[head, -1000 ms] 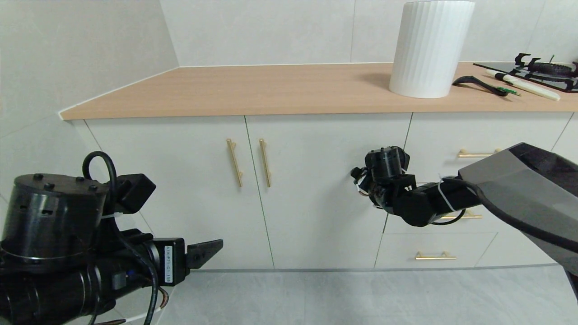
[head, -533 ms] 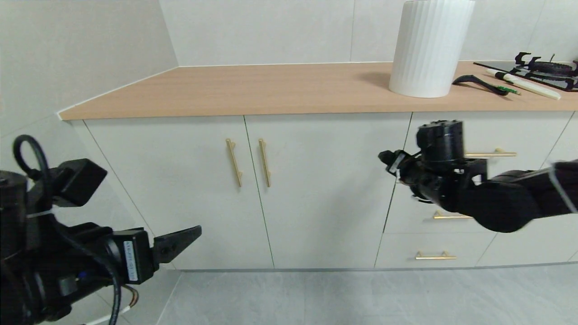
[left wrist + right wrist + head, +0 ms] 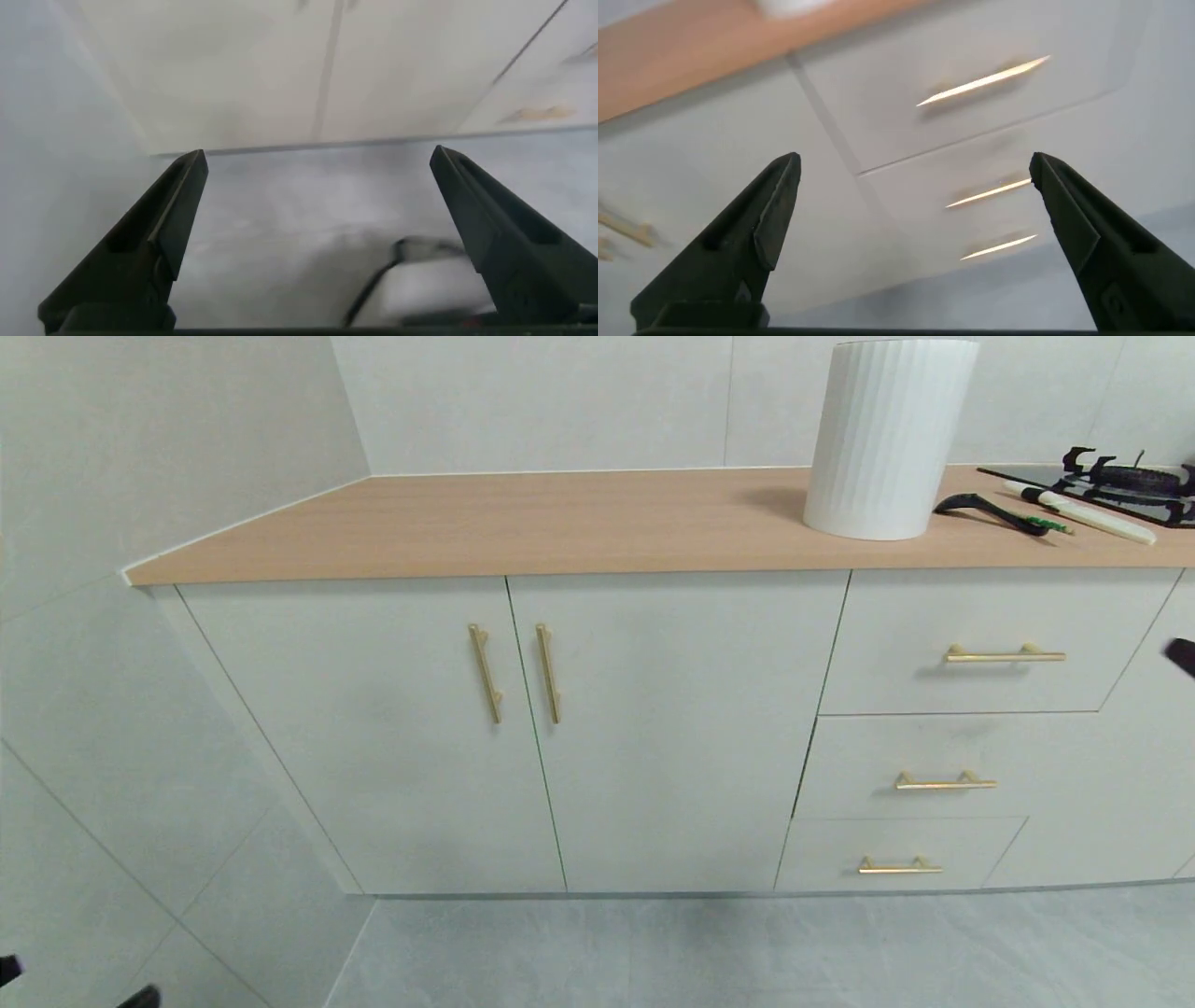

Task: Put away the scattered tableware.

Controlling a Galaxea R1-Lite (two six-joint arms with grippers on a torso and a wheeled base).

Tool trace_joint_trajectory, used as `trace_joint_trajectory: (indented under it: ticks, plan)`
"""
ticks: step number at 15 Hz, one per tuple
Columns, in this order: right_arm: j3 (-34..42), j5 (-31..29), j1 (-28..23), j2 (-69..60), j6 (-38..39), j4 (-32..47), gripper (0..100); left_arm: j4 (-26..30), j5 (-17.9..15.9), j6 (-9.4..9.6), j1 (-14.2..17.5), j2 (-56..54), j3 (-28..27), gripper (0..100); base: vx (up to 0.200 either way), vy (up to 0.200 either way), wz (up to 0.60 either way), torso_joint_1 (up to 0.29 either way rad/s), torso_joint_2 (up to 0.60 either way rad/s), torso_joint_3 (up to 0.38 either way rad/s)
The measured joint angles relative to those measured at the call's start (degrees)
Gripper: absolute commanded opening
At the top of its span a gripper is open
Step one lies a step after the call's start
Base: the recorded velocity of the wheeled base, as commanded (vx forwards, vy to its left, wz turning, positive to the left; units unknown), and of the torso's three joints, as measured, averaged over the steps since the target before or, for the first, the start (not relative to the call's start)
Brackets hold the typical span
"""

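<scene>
Over at the right end of the wooden worktop the scattered tableware is lying out in the open. A black ladle is resting just beside the foot of a tall white ribbed container. A white-handled utensil is lying slantwise near the ladle, on the side towards the black hob grate. Something small and green is sitting between the two, though I cannot tell what it is. The container is standing upright on the worktop, above the seam between the cupboard doors and the stack of three drawers with brass handles. The left gripper is hanging low, with its two dark fingers spread wide and nothing between them. It is pointing at the grey floor at the foot of the cupboard doors. The right gripper is also gaping wide and carrying nothing, and it is facing the drawer fronts, well apart from the tableware.
</scene>
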Motion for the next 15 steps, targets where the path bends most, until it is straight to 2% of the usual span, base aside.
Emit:
trace_joint_trajectory:
  ticks: [2,4,5,7,8,9,11,13,14,15]
  plan:
    - [3.4,1.3,-3.4,-14.0,-6.5,6.7,100,7.0,0.4,2.84,3.5,-9.1,-0.1,100,0.0,0.0,0.0,0.0,0.0,0.0]
    - [5.3,1.8,-5.7,-26.7,-12.2,14.5,100,9.1,0.6,3.88,8.0,-16.0,-0.2,100,0.0,0.0,0.0,0.0,0.0,0.0]
    - [5.9,2.0,-7.2,-32.7,-14.9,18.5,100,9.7,1.0,3.9,10.6,-19.0,-0.1,100,0.0,0.0,0.0,0.0,0.0,0.0]
    - [7.3,2.2,-11.6,-42.2,-17.7,24.6,100,10.0,5.7,0.9,14.5,-22.5,1.0,100,0.0,0.0,0.0,0.0,0.0,0.0]
    - [8.7,1.5,-13.6,-46.0,-18.4,26.8,100,10.0,6.5,0.11,16.5,-23.6,1.7,100,0.0,0.0,0.0,0.0,0.0,0.0]
    - [9.8,-0.2,-14.7,-48.4,-18.2,27.3,100,10.0,6.4,0.16,18.7,-24.6,2.3,100,0.0,0.0,0.0,0.0,0.0,0.0]
    - [12.1,-1.2,-15.5,-51.2,-17.2,27.1,100,9.7,6.2,1.48,21.9,-27.7,5.4,100,0.0,0.0,0.0,0.0,0.0,0.0]
    - [16.3,-0.3,-15.7,-52.3,-17.0,26.1,100,4.5,6.7,1.56,23.1,-29.5,10.9,100,0.0,0.0,0.0,0.0,0.0,0.0]
    - [19.4,2.0,-15.7,-52.6,-17.0,24.9,100,1.2,5.4,2.79,23.3,-29.9,13.7,100,0.0,0.0,0.0,0.0,0.0,0.0]
    - [22.8,5.4,-15.7,-52.8,-17.0,22.4,100,-4.2,2.9,5.55,23.5,-30.3,17.0,100,0.0,0.0,0.0,0.0,0.0,0.0]
